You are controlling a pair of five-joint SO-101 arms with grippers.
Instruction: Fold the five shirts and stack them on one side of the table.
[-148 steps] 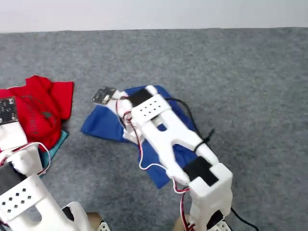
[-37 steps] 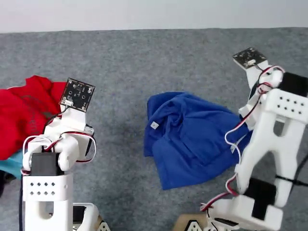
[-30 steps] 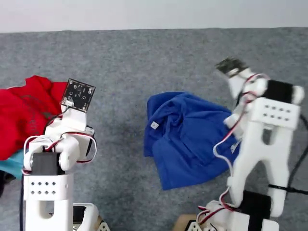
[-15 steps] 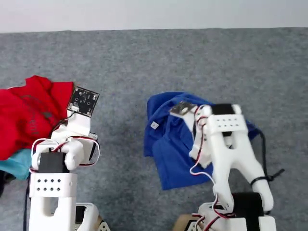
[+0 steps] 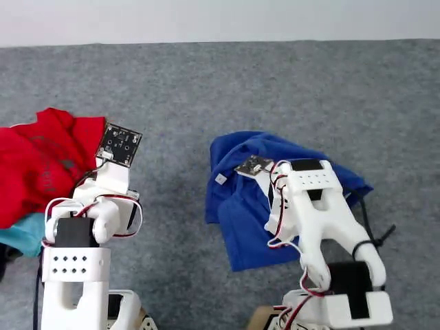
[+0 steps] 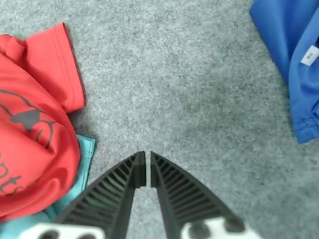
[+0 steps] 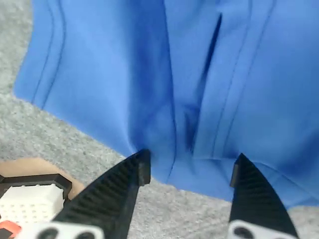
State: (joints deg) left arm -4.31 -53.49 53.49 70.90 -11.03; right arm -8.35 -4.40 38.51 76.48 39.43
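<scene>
Listing what I see: red shirt (image 5: pixel 41 161) crumpled at the surface's (image 5: pixel 206 89) left edge, over teal shirt (image 5: pixel 20 234); left gripper (image 6: pixel 147 167), fingers together, above bare grey; blue shirt (image 5: pixel 247 206) rumpled mid-surface; right gripper (image 7: pixel 192 169), fingers apart, over its near edge.

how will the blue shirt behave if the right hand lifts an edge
Probably floppy: the blue shirt lies in soft folds, so it should sag from the right hand. Thin cloth, so likely light. The fuzzy grey table may grip it if dragged.
</scene>
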